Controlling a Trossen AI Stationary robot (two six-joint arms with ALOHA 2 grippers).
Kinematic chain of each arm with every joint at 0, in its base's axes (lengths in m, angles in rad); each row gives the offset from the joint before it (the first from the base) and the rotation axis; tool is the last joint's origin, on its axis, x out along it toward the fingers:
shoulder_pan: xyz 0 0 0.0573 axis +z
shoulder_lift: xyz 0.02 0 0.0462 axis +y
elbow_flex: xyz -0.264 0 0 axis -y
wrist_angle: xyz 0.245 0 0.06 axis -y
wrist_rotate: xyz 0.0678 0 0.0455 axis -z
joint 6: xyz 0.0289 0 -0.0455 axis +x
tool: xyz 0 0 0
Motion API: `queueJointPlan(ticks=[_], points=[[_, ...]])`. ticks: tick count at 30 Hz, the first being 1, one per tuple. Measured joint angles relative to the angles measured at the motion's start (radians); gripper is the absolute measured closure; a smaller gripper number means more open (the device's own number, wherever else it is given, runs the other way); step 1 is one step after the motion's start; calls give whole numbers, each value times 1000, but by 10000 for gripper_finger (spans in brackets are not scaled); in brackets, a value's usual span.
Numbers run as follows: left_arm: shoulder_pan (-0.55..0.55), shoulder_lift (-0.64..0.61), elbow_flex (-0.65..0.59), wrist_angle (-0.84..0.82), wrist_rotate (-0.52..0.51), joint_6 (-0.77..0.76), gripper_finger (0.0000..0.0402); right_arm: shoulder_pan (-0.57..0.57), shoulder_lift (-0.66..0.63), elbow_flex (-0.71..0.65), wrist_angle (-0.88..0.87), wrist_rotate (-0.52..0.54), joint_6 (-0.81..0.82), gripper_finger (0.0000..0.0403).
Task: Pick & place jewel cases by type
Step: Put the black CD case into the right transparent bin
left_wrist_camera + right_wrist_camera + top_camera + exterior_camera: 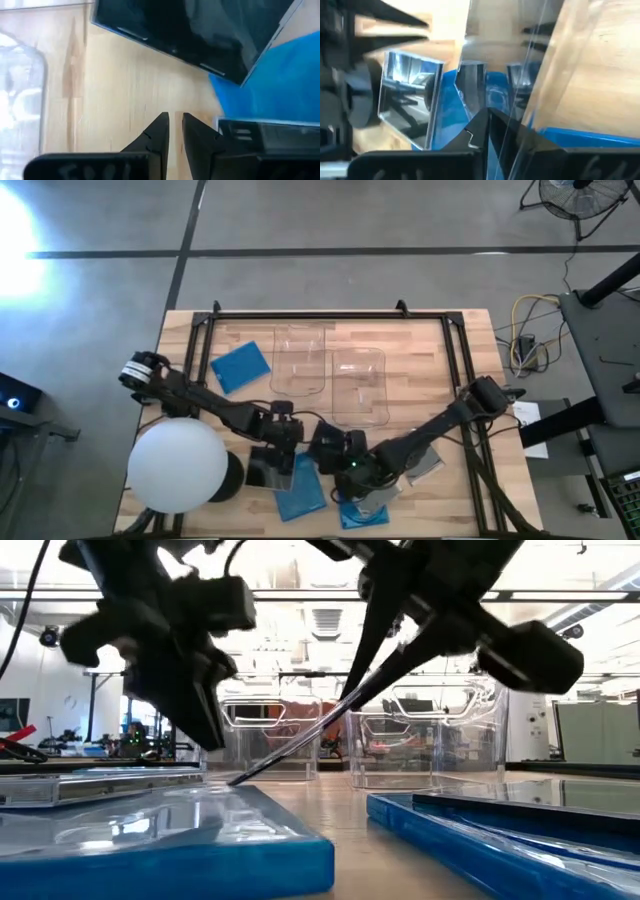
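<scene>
While a blue case (241,366) lies flat at the far left, the left gripper (272,463) hangs nearly clenched and empty over a dark case (268,471) near the front edge. Right of it, the right gripper (330,448) pinches a clear case (520,85), tilted above blue cases (300,490).

A: Right wrist view — the right gripper (488,131) is showing its two dark fingers (475,135) pinched on the edge of a thin clear case panel (520,75), which is standing up tilted.

B: Beyond it?

A: A blue jewel case (580,137) is lying on the wooden table (600,65). A second case with a glossy clear cover (407,100) is sitting past the fingers — dark arm parts (350,95) beside it.
</scene>
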Motion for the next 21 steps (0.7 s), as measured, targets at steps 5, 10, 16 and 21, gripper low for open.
queueJointPlan(ticks=[5, 10, 16, 21], points=[[-18, -93, 0, -47, -50, -99, 365, 14, -54, -3, -2, -14, -139, 386], [-24, -205, 0, -52, -110, -210, 365, 14, -145, -6, -14, 34, -262, 386], [-23, -341, 1, -41, -204, -314, 365, -9, -279, -16, -77, 187, -387, 386], [-23, -432, 3, -10, -222, -383, 365, -51, -391, -18, -320, 277, -380, 385]])
